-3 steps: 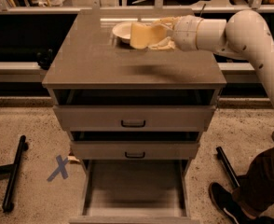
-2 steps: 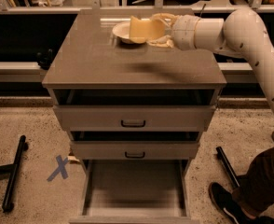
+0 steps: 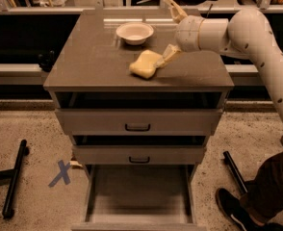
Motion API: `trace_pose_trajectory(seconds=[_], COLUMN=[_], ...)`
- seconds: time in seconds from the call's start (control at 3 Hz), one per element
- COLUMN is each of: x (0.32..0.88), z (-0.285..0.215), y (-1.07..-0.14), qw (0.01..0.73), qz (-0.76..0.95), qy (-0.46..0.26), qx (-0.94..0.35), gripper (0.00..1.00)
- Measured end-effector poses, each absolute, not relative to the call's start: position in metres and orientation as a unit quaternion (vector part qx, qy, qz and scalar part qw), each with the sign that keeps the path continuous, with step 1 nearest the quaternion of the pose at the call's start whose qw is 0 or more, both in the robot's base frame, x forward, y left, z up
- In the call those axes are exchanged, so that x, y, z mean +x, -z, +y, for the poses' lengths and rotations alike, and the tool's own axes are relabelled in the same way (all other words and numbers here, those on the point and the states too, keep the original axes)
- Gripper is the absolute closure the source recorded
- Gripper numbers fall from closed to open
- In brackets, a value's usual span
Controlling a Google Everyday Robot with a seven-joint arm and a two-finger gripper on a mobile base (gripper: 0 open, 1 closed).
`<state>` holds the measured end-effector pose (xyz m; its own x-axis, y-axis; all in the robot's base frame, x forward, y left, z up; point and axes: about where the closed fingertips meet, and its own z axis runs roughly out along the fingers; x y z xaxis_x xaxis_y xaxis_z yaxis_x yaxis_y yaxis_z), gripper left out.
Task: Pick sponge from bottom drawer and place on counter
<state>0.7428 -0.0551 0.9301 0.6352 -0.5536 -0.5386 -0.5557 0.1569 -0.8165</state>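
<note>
The cream-white tubular arm (image 3: 257,37) is built from smooth, rounded segments joined at curved elbows. Small dark fastener dots run along the forearm shell. A thicker cylindrical wrist section (image 3: 199,32) carries a narrow seam ring. The two-finger gripper (image 3: 166,32), with slim tan fingers (image 3: 169,54) spread apart, sits at the arm's end above the glossy grey-brown counter slab (image 3: 93,61).

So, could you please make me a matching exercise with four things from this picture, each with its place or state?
Things:
1. sponge
2. bowl
3. bottom drawer
4. gripper

Places or states:
A. pulled out, lowest of three
B. open, above the counter, just right of the sponge
C. standing near the counter's back edge
D. lying on the counter, nearer its front

Pairs: 1-D, 2-C, 3-A, 4-B.
</note>
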Motion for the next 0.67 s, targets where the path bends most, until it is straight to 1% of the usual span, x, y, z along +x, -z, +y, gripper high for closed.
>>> trace_pose_trajectory(seconds=[0.33,0.67], x=[0.731,0.711], z=[-0.073,-0.104], y=[-0.939,-0.952], qw=[0.632,0.634], qz=[0.434,0.452], qy=[0.02,0.057], qx=[-0.642,-0.624], gripper=[0.0,0.0])
